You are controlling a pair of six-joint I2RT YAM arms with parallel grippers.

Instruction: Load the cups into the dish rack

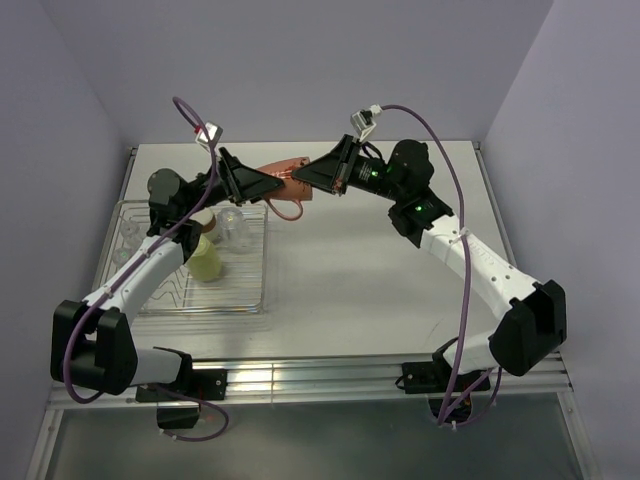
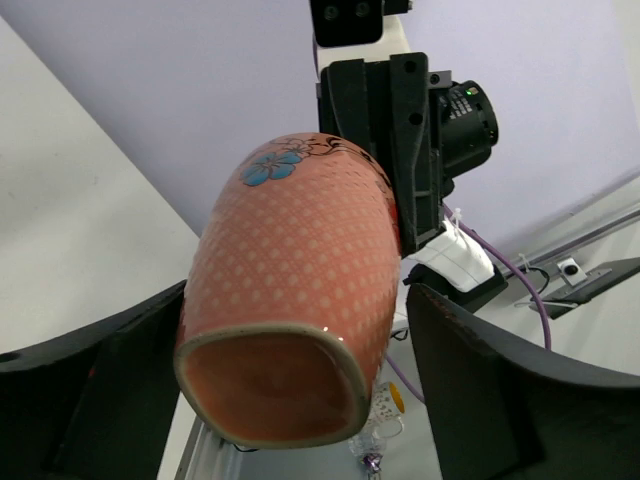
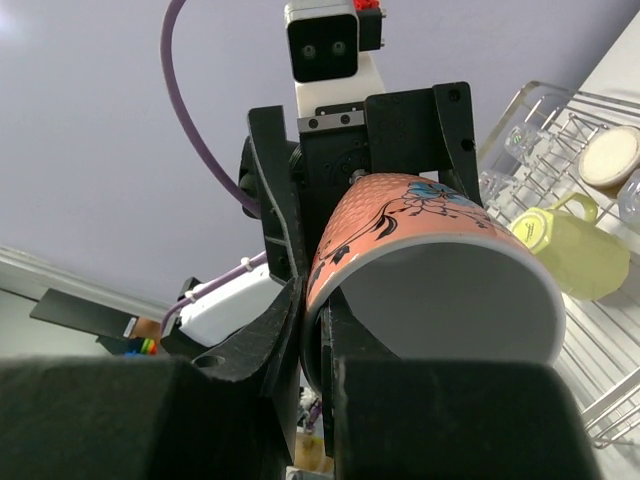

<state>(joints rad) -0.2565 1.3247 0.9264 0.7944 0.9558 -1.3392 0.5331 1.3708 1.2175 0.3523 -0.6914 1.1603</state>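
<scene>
The salmon mug (image 1: pixel 287 169) is held in the air near the far edge of the table (image 1: pixel 380 270), just past the far right corner of the rack (image 1: pixel 252 300). Its rim is pinched by the right gripper (image 1: pixel 303 178), one finger inside and one outside. The left gripper (image 1: pixel 274 185) is spread around the mug's base end, a gap being seen beside one finger. A yellow-green mug (image 1: pixel 207 261), a cream-topped cup (image 1: pixel 203 217) and clear glasses (image 1: pixel 236 226) are seen in the rack, by the left edge.

A white counter (image 1: pixel 370 280) fills the middle of the top view, closed in by pale lilac walls (image 1: pixel 300 60) on three sides. A ribbed aluminium rail (image 1: pixel 300 381) runs along its near edge.
</scene>
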